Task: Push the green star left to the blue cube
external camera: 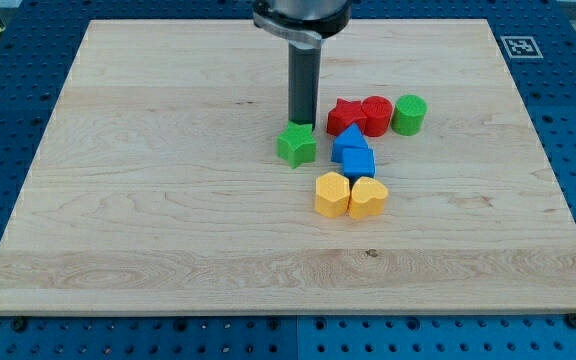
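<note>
Bright, even overhead light, no glare on the surface [168, 200]. Soft short shadows under the blocks. Sharp focus throughout, no motion blur. Slight perspective keystone, no visible edge distortion.

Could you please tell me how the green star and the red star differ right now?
The green star is green, while the red star is red. The green star lies apart from the other blocks, with my tip touching its top edge; the red star sits pressed against the red cylinder, away from my tip. The green star lies lower in the view and further left than the red star. Both are star-shaped and look similar in size.
</note>
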Controlling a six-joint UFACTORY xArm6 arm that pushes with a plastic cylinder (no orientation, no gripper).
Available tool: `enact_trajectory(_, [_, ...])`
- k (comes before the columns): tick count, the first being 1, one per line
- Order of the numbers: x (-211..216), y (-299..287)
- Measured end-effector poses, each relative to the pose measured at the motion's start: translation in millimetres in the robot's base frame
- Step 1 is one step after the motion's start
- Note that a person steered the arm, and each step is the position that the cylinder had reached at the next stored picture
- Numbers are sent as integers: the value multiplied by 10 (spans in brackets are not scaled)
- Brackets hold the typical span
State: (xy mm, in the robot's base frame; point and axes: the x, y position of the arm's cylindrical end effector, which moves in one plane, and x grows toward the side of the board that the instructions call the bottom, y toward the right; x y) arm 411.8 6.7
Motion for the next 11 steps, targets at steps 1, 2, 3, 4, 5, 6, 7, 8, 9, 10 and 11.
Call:
enact_trajectory(1, [171,-131])
enact_trajectory(2, [230,-262])
enact_trajectory(3, [282,-417])
enact_trajectory(4, [401,-452])
enact_trajectory(5, [477,-479])
enact_trajectory(6, [373,-591])
enact_trajectory(7, [115,-591])
enact_trajectory(8, [135,-469])
enact_trajectory(9, [181,-355])
enact_trajectory(10, [192,-612])
enact_trajectory(11, [537,-811])
